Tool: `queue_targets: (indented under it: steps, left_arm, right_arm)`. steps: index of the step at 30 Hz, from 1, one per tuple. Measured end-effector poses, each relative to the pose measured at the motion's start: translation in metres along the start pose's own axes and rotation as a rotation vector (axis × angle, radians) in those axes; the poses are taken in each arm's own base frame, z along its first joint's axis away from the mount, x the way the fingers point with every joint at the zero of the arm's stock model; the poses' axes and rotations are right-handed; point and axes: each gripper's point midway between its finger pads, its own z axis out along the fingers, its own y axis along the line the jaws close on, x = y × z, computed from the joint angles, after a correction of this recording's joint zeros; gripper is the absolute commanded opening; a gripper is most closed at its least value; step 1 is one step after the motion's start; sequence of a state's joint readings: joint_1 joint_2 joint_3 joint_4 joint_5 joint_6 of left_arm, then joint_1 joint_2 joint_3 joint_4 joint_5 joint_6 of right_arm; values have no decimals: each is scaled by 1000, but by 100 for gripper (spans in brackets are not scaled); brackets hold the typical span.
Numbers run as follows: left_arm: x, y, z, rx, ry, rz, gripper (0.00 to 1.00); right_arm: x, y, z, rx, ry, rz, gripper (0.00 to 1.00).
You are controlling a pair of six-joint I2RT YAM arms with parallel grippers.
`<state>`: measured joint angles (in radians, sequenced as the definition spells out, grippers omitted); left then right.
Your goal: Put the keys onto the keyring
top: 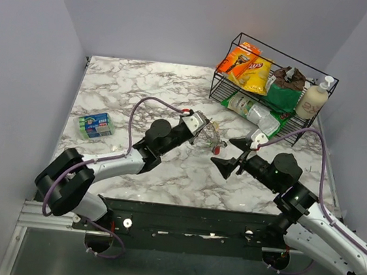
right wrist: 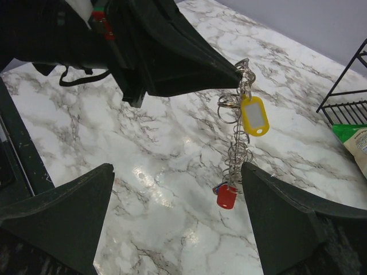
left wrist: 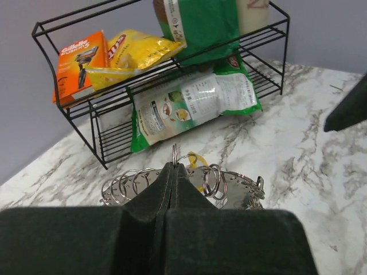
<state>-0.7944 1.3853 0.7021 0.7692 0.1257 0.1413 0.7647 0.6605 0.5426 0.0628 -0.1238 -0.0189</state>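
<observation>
**Left hand holds the keyring up between the two arms**

From above, the keyring is only a small glinting tangle at the tip of the left hand. It sits around the middle of the marble table, a little to the right, and nearer than the wire rack. The right hand is just to its right, with its two fingers spread wide and nothing between them. A pack of sponges lies well apart on the left.

The right wrist view shows what the top view cannot. The keyring hangs straight down from the pinched tip of the left hand as a loose chain of thin silvery loops. A yellow tag with a pale window sits near the top, and a red-headed key is at the low end with a bit of blue beside it. This view does not show whether the low end touches the table. The right hand frames the chain, one finger far left and one just right of it, and neither touches it.

The left wrist view looks along the left hand, whose fingers are pressed together on one loop. Past them the keyring fans out as a row of overlapping rings. The rack's lower shelf and its snack bags lie beyond.
</observation>
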Motion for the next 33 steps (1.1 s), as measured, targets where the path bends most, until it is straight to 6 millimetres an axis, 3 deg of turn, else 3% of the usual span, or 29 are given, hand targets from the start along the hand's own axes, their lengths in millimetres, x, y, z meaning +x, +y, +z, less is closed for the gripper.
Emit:
queue_targets:
  steps: [2, 5, 8, 15, 21, 24, 27, 28, 30, 33]
  left_arm:
    - [11, 5, 5, -28, 10, -5, 0]
    - [48, 2, 9, -45, 64, -51, 0]
    - [85, -6, 0, -53, 108, -116, 0]
    - [90, -13, -21, -71, 53, -212, 0]
    - [105, -30, -50, -59, 90, -249, 3]
    - [110, -42, -62, -36, 109, -262, 15]
    - [114, -56, -74, -7, 126, -276, 34]
    - [114, -60, -77, 2, 129, -278, 45]
    - [112, -64, -80, 11, 128, -279, 55]
    - [104, -65, -83, 9, 118, -278, 79]
  right_arm:
    - [2, 0, 1, 0, 8, 2, 100]
    - [10, 0, 5, -1, 34, 5, 100]
    - [16, 0, 7, -4, 57, 11, 100]
    - [17, 3, 8, -23, 61, 13, 100]
    - [22, 5, 10, -35, 76, 15, 100]
    - [26, 7, 12, -45, 90, 18, 100]
    - [28, 8, 13, -52, 99, 20, 100]
    - [29, 8, 13, -52, 100, 20, 100]
    - [30, 9, 13, -55, 105, 34, 100]
    - [32, 10, 14, -59, 111, 44, 100]
